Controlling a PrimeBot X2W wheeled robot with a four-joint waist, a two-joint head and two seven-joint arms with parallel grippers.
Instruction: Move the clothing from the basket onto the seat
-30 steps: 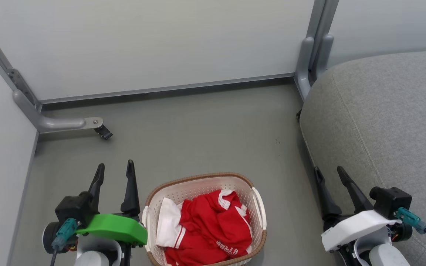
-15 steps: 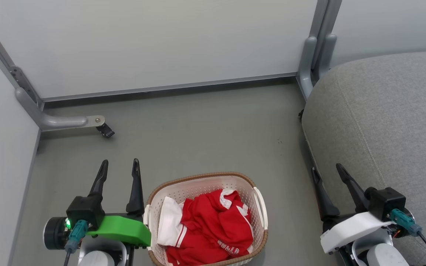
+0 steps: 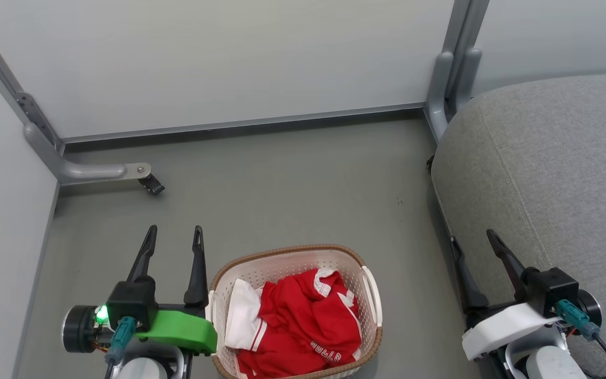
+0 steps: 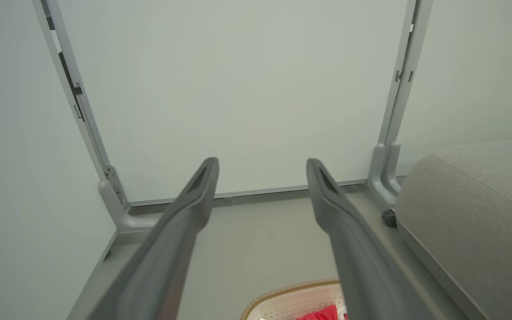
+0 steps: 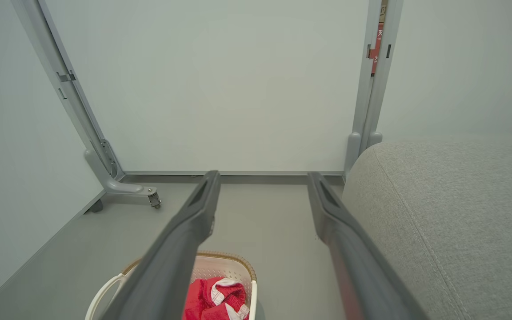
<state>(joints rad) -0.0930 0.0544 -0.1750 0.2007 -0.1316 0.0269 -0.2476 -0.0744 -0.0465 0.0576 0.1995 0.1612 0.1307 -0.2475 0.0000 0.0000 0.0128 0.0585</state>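
Grey fabric covers the seat, the largest thing in view; it is set to the right of the basket, apart from it across a strip of bare floor. The basket itself, cream plastic with a brown rim, is stood on that floor.

The clothing is heaped inside the basket and nearly fills it: red cloth crumpled in folds, a white panel toward the basket's left wall, white lettering near its nearer rim. None of it has been lifted out yet.

The cloth is judged light, soft and limp, so it can be expected to sag and trail once raised, and a second garment may be dragged up with the first. A raised fold near the middle of the heap is judged the best hold, where bunched cloth can be pinched.

The left gripper is held just beside the basket's left handle, its fingers spread wide with nothing between them. The right gripper is held well to the basket's right, by the seat's edge, its fingers likewise parted and empty.
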